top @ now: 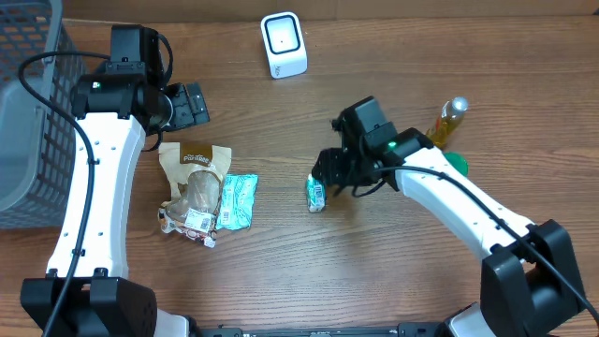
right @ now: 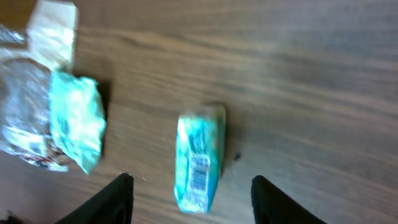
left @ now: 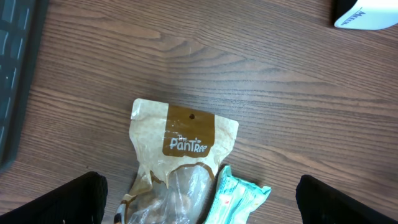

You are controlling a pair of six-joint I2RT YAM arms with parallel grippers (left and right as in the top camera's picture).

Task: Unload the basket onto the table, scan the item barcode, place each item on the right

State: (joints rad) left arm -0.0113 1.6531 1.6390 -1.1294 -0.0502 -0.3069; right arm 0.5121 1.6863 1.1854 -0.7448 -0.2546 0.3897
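Overhead, the wooden table (top: 281, 271) fills the view, and a grey basket (top: 23, 112) stands at its left edge. The left gripper (top: 192, 105) hangs above the table just behind a brown snack bag (top: 195, 178), its fingers spread wide and holding nothing. The right gripper (top: 329, 173) is low over the middle of the table. Its fingers (right: 121, 196) stand apart on both sides of the small teal packet (top: 316, 193), with a gap on each side, so it grips nothing. A bigger teal pack (top: 238, 200) lies touching the brown bag. The white scanner (top: 283, 44) stands at the far edge, well apart from the small packet. A yellow bottle (top: 450, 120) stands at the right. The small packet lies on the wood, its barcode (right: 199, 171) facing up.
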